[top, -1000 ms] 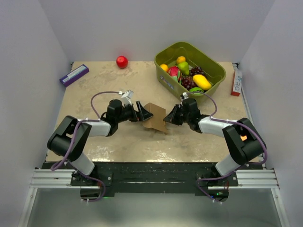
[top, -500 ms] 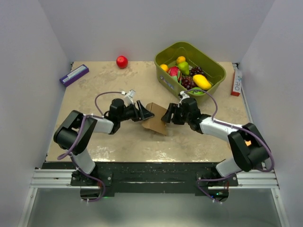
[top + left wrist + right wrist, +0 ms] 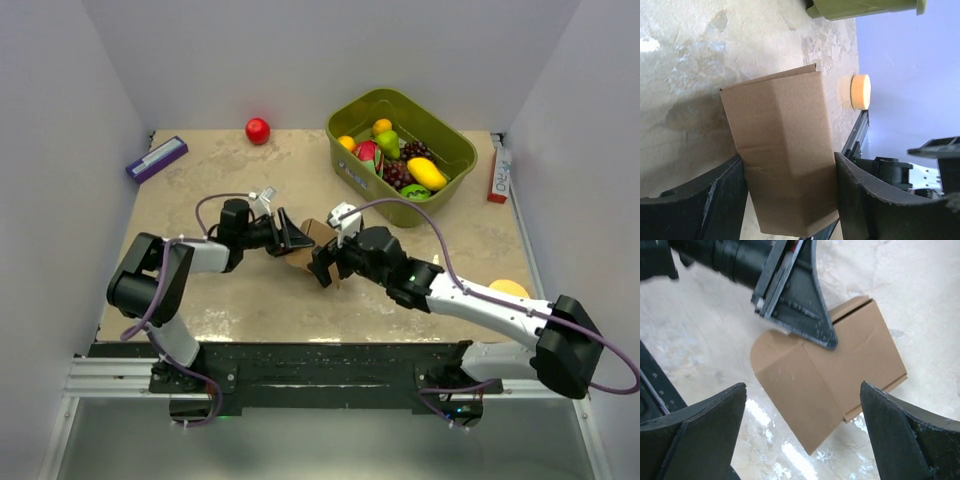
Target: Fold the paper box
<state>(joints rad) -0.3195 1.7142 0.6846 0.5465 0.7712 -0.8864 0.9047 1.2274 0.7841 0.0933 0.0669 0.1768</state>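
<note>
Pale walls close in a mottled beige tabletop [image 3: 230, 170], with the arms mounted along its near edge.

1. Location: the paper box [image 3: 308, 240] lies mid-tabletop, between the two arms and just short of the green bin [image 3: 455, 150] of fruit.
2. Left pincer [image 3: 788, 170]: closed onto the paper box. Both fingers press its opposite sides and the cardboard stands up between them.
3. Right pincer [image 3: 802, 386]: spread wide, holding nothing, and poised directly over the box. I cannot tell whether either finger touches it.
4. Condition of the box: the side panels are creased and brought round into a sleeve. One rounded flap projects flat from the end, untucked, and a slit shows on the adjoining panel.
5. Progress, in my judgement: roughly midway. The body is formed, but the end flaps are not yet closed and no finished cube is evident.
6. Other items: a red ball [image 3: 258, 130] and a purple-and-white box [image 3: 157, 158] lie well apart at the far side.
</note>
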